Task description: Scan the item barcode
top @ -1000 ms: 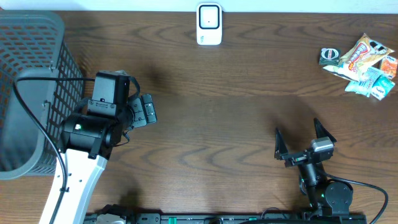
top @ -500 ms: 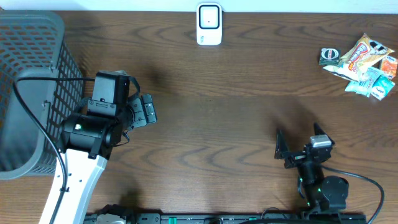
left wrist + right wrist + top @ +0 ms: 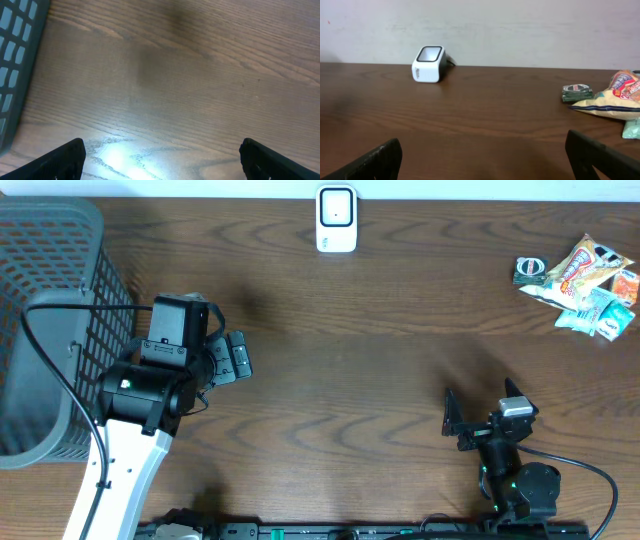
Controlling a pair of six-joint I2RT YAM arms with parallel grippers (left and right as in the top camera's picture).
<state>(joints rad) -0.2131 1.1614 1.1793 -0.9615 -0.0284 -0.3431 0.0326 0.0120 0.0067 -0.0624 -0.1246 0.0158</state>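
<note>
A grey mesh basket [image 3: 60, 240] fills the frame's left edge, and just right of it the left gripper [image 3: 235, 358] hangs spread and empty. The white scanner [image 3: 337, 218] sits top centre. At lower right the right gripper [image 3: 480, 405] gapes wide and empty, with the snack packets [image 3: 590, 280] piled at upper right.

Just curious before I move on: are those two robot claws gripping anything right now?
Left black two-finger gripper: open, holding nothing.
Right black two-finger gripper: open, holding nothing.
</note>
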